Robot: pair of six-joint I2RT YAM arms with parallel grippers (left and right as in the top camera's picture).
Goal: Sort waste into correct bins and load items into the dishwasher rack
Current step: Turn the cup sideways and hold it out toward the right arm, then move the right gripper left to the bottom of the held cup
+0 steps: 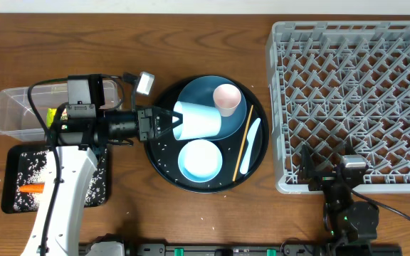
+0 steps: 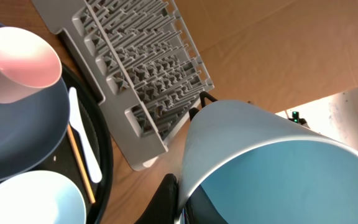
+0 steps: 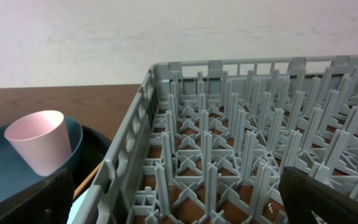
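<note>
Carrot, rice in black tray, wrapper perhaps in tub

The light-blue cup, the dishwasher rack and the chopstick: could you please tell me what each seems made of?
The light-blue cup: probably plastic or melamine; smooth, thin-walled, soft satin sheen. The dishwasher rack: moulded grey plastic, matt; lattice and pegs look one piece. The chopstick: likely wood or bamboo, judging by its tan colour; too small to be sure.
</note>
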